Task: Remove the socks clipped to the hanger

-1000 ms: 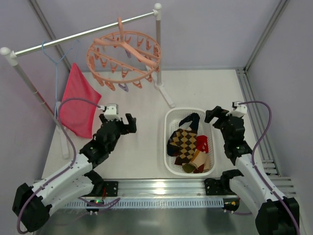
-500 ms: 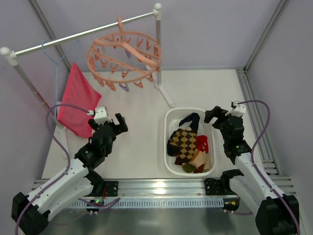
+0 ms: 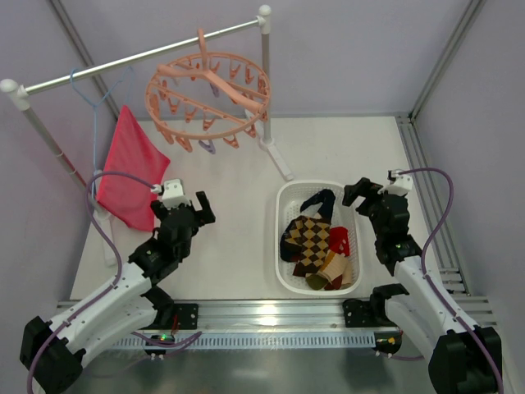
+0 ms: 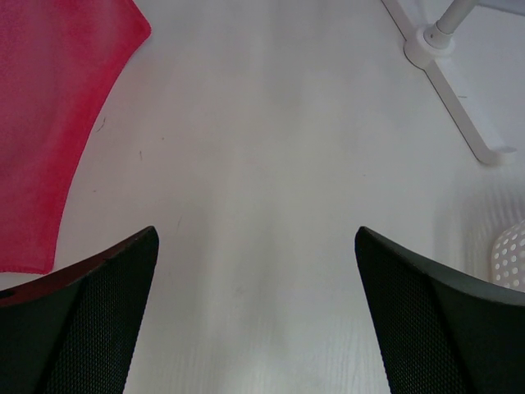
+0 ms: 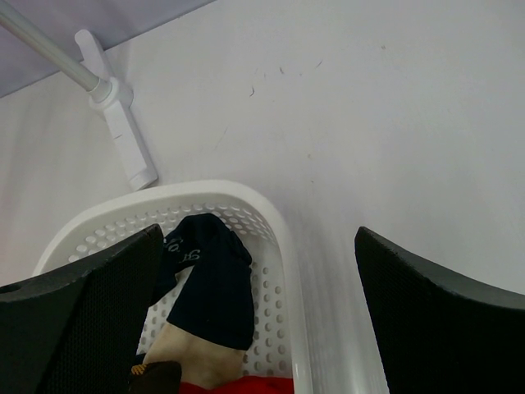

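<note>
The socks [image 3: 316, 242] lie heaped inside the basket [image 3: 283, 197]; the hanger [image 3: 152, 94] hangs beyond the basket, pegs seemingly bare; the left gripper [image 3: 182, 207], left of the basket, and the right gripper [image 3: 369, 195], just right of it, gape empty; a careless right sweep could snag the rim and tip it.

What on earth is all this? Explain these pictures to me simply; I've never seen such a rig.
Two robot arms are bolted to a white table. One picture looks down from above; the other two come from a camera on each wrist, its dark fingers at the bottom corners. The left tool and right tool are both open and empty. A round pink clip hanger hangs from a rail; no socks show on it. The socks lie in a white basket. A pink-red cloth is at left.
</note>
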Controlling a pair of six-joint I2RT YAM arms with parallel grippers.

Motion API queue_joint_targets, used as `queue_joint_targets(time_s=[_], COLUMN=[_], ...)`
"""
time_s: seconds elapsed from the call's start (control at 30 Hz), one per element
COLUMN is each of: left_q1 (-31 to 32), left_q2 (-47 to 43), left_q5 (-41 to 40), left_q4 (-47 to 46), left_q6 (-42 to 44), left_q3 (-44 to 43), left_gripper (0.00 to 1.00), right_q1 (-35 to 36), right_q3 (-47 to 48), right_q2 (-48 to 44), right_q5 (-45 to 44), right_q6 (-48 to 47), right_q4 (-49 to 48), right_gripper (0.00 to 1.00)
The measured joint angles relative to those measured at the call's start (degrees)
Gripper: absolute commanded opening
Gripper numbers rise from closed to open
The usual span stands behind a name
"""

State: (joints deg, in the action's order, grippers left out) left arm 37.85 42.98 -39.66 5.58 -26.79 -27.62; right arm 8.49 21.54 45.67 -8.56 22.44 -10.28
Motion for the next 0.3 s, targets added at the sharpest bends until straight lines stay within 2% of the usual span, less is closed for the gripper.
queue_joint_targets(time_s=[0.3], left_q1=[0.00], left_q2=[-0.63], left_q5=[-0.37], left_q4=[0.07], left_q6=[0.02], left_q3=[0.00], left_gripper=[1.00], right_q1=[0.00], right_q3=[0.00], right_q2=[0.09], right_q5=[0.22], right_q6=[-0.02], right_q4=[0.00], right_gripper=[0.98])
